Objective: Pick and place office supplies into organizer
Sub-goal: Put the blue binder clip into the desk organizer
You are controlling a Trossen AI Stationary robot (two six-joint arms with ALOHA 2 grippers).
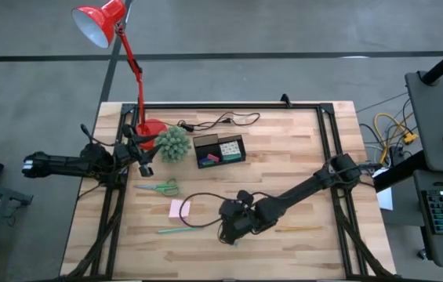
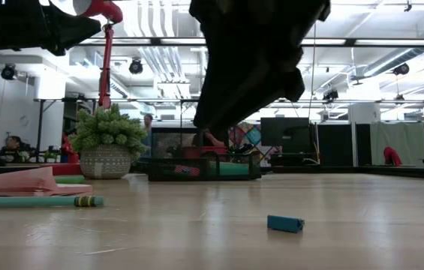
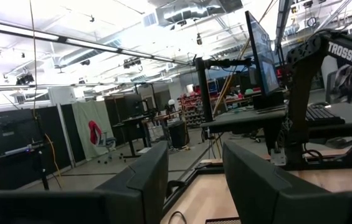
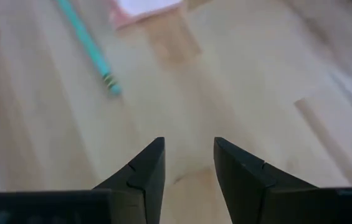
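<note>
My right gripper (image 1: 227, 233) hangs open above the near middle of the table, fingers slanting down, with nothing between them (image 4: 188, 163). Ahead of it lie the slim green pen (image 4: 88, 46) and the pink sticky-note pad (image 1: 179, 208). A small blue bit (image 2: 285, 223) lies flat on the wood below the gripper. The green-handled scissors (image 1: 161, 188) lie left of the pad. The black organizer (image 1: 221, 149) stands at the far middle with items inside. My left gripper (image 1: 144, 168) waits open at the left, raised off the table.
A spiky green plant (image 1: 172, 143) and the red lamp's base (image 1: 152, 129) stand left of the organizer. A black cable (image 1: 205, 205) loops over the wood near my right gripper. A thin yellowish stick (image 1: 298, 229) lies toward the near right.
</note>
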